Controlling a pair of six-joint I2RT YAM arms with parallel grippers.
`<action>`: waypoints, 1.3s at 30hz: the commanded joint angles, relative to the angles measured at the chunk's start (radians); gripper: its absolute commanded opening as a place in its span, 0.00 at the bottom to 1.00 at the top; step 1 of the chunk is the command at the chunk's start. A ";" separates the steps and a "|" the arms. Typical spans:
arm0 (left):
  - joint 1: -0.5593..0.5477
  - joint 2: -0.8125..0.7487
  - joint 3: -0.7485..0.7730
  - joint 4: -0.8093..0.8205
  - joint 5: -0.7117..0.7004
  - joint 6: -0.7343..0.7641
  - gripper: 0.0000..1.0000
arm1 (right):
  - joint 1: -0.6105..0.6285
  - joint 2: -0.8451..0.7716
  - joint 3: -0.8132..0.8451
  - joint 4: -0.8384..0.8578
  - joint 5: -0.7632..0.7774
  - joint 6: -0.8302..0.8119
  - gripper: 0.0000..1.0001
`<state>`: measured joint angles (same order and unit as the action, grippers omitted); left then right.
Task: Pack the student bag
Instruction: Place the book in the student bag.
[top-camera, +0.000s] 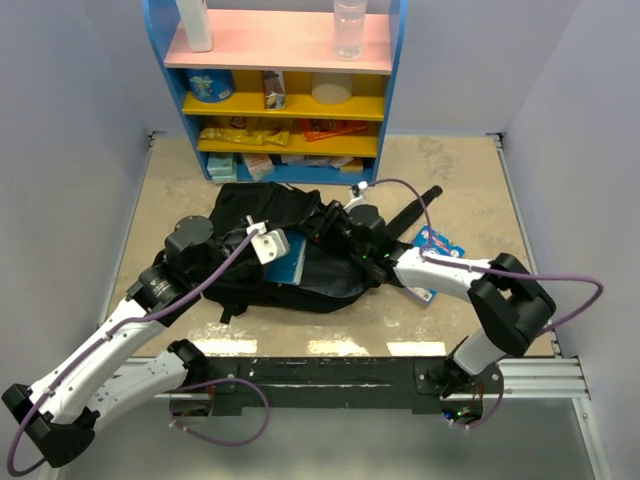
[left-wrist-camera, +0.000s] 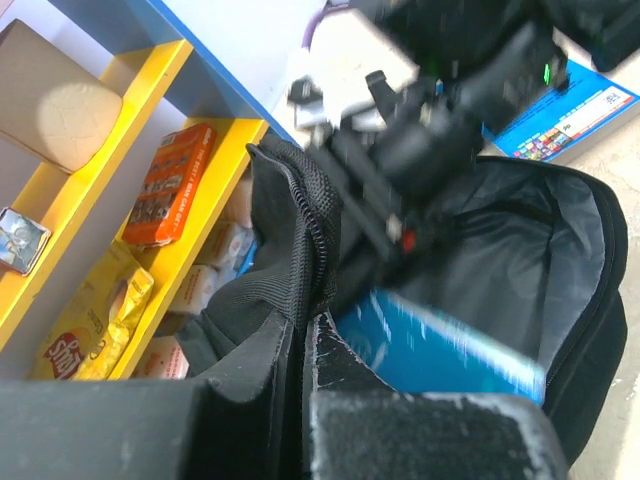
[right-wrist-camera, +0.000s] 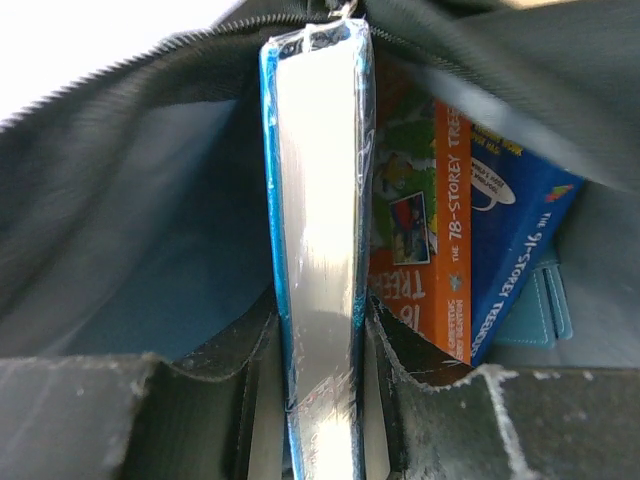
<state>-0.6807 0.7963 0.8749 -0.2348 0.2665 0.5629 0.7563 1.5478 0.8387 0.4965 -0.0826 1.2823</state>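
Observation:
The student bag (top-camera: 250, 215) lies open in the middle of the table, black and soft. My left gripper (top-camera: 268, 243) is shut on the bag's zipped opening edge (left-wrist-camera: 300, 250) and holds it up. My right gripper (top-camera: 338, 242) reaches into the opening and is shut on a thin blue book (right-wrist-camera: 318, 230), held edge-on with its white pages showing. The same book shows partly inside the bag in the left wrist view (left-wrist-camera: 440, 350). An orange-spined Treehouse book (right-wrist-camera: 450, 270), a blue book (right-wrist-camera: 510, 230) and a teal item (right-wrist-camera: 548, 300) lie deeper in the bag.
A blue shelf unit (top-camera: 285, 90) with yellow and pink shelves, holding snacks, boxes and two bottles, stands at the back. A blue printed packet (top-camera: 438, 245) and a long black object (top-camera: 415, 210) lie on the table right of the bag. Grey walls stand on both sides.

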 joint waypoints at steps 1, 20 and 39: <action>-0.008 -0.051 0.067 0.126 0.071 0.020 0.00 | 0.093 0.018 0.123 0.183 0.142 0.020 0.00; -0.008 -0.057 0.082 0.103 0.085 0.022 0.00 | 0.149 -0.040 0.091 -0.063 0.270 -0.053 0.86; -0.008 -0.040 0.073 0.138 0.094 0.020 0.00 | 0.109 -0.137 0.057 -0.372 0.142 -0.245 0.10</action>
<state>-0.6819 0.7769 0.8814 -0.2695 0.3153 0.5625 0.8127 1.3773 0.7998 0.2058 0.0120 1.1263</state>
